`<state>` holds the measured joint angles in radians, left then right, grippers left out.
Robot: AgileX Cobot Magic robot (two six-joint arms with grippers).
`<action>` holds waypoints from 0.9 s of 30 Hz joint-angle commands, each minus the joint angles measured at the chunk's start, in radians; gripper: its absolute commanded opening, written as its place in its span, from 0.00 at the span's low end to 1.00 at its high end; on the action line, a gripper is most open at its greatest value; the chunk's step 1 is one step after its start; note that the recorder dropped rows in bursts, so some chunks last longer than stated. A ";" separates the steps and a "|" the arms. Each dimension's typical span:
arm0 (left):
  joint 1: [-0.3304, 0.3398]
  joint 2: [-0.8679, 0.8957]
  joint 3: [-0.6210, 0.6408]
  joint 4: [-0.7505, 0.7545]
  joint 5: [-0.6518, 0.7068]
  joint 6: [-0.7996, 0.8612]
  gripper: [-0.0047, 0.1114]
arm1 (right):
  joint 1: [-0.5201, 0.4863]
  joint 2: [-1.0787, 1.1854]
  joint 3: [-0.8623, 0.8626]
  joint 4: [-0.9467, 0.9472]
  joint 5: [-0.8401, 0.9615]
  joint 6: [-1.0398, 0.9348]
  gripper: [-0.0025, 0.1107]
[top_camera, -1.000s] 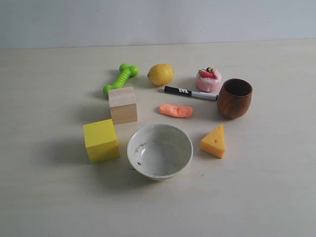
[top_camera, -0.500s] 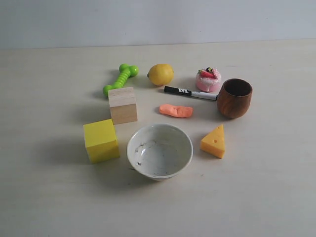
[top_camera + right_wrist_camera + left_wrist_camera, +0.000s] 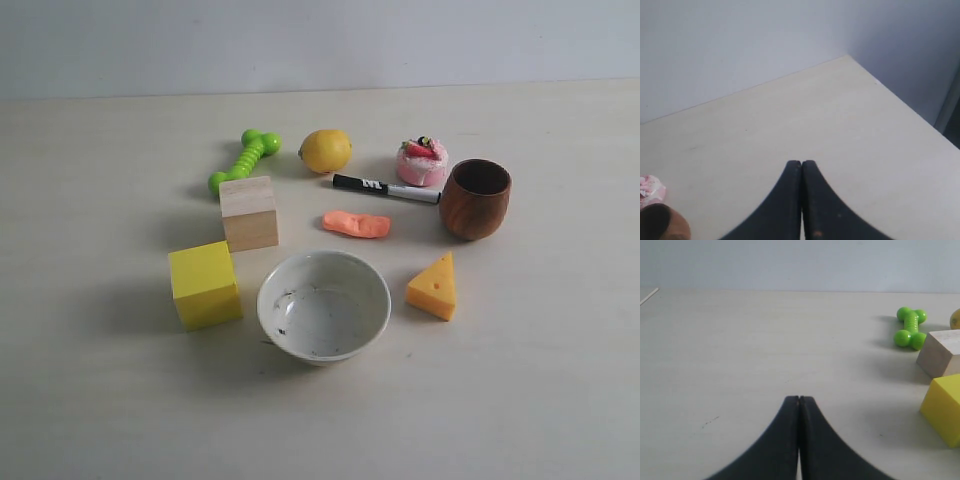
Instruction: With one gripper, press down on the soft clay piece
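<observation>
Right, on my exterior feed the soft clay piece (image 3: 357, 223) lies flat on the table (image 3: 100, 400), just above the middle of the frame, its long side running left to right. It touches nothing. The black marker (image 3: 386, 188) lies just above it, the wooden block (image 3: 249, 212) is to its left, the white bowl (image 3: 345, 280) is below it and the wooden cup (image 3: 474, 210) is to its right.

Containers first. The white bowl stands upright in the lower middle of the frame, and all I see inside is a scatter of dark specks and smudges on its white surface. The wooden cup stands upright right of centre, mouth up. Its inside is dark with shadow, and I cannot tell whether anything lies at the bottom.

Around them, a yellow cube (image 3: 205, 284) sits left of the bowl and a cheese wedge (image 3: 433, 287) sits right of it, below the cup. A pink cake toy (image 3: 422, 161) stands at the cup's upper left, near the marker's tip. A lemon (image 3: 325, 151) and a green bone toy (image 3: 244, 160) lie in the upper part of the frame.

On my left wrist feed the left gripper (image 3: 799, 399) has its fingers pressed together, tips meeting, over bare table. On the right wrist feed the right gripper (image 3: 801, 162) is likewise pressed together on nothing, over bare table near a corner, with the edges of the cup and the cake toy just in sight.
</observation>
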<state>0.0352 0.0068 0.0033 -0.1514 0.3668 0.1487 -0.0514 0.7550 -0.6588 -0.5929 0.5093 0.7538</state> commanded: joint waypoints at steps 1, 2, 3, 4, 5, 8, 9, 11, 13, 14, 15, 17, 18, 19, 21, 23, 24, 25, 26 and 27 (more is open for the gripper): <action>-0.006 -0.007 -0.003 -0.006 -0.008 -0.001 0.04 | -0.049 -0.159 0.086 0.011 -0.017 -0.045 0.02; -0.006 -0.007 -0.003 -0.006 -0.008 -0.001 0.04 | -0.054 -0.191 0.098 0.016 -0.015 -0.054 0.02; -0.006 -0.007 -0.003 -0.006 -0.008 -0.001 0.04 | -0.054 -0.220 0.113 0.019 -0.007 -0.056 0.02; -0.006 -0.007 -0.003 -0.006 -0.008 -0.001 0.04 | -0.054 -0.244 0.128 0.028 -0.007 -0.056 0.02; -0.006 -0.007 -0.003 -0.006 -0.008 -0.001 0.04 | -0.054 -0.260 0.139 0.040 -0.007 -0.056 0.02; -0.006 -0.007 -0.003 -0.006 -0.008 -0.001 0.04 | -0.054 -0.290 0.175 0.053 -0.016 -0.056 0.02; -0.006 -0.007 -0.003 -0.006 -0.008 -0.001 0.04 | -0.054 -0.291 0.185 0.053 -0.027 -0.056 0.02; -0.006 -0.007 -0.003 -0.006 -0.008 -0.001 0.04 | -0.054 -0.289 0.202 0.055 -0.067 -0.056 0.02; -0.006 -0.007 -0.003 -0.006 -0.008 -0.001 0.04 | -0.054 -0.288 0.237 0.078 -0.168 -0.090 0.02; -0.006 -0.007 -0.003 -0.006 -0.008 -0.001 0.04 | -0.054 -0.288 0.262 0.110 -0.238 -0.132 0.02; -0.006 -0.007 -0.003 -0.006 -0.008 -0.001 0.04 | -0.054 -0.290 0.276 0.113 -0.263 -0.139 0.02; -0.006 -0.007 -0.003 -0.006 -0.008 -0.001 0.04 | -0.054 -0.320 0.319 0.123 -0.317 -0.177 0.02; -0.006 -0.007 -0.003 -0.006 -0.008 -0.001 0.04 | -0.054 -0.362 0.351 0.172 -0.319 -0.258 0.02; -0.006 -0.007 -0.003 -0.006 -0.008 -0.001 0.04 | -0.054 -0.380 0.366 0.219 -0.319 -0.322 0.02; -0.006 -0.007 -0.003 -0.006 -0.008 -0.001 0.04 | -0.054 -0.465 0.437 0.536 -0.323 -0.701 0.02; -0.006 -0.007 -0.003 -0.006 -0.008 -0.001 0.04 | -0.054 -0.532 0.488 0.689 -0.325 -0.876 0.02; -0.006 -0.007 -0.003 -0.006 -0.008 -0.001 0.04 | -0.054 -0.560 0.512 0.689 -0.330 -0.888 0.02; -0.006 -0.007 -0.003 -0.006 -0.008 -0.001 0.04 | -0.054 -0.595 0.540 0.684 -0.345 -0.886 0.02; -0.006 -0.007 -0.003 -0.006 -0.008 -0.001 0.04 | -0.054 -0.622 0.560 0.684 -0.361 -0.884 0.02; -0.006 -0.007 -0.003 -0.006 -0.008 -0.001 0.04 | -0.054 -0.652 0.584 0.684 -0.366 -0.881 0.02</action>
<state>0.0352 0.0068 0.0033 -0.1514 0.3668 0.1487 -0.0982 0.1493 -0.1078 0.0768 0.1712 -0.1101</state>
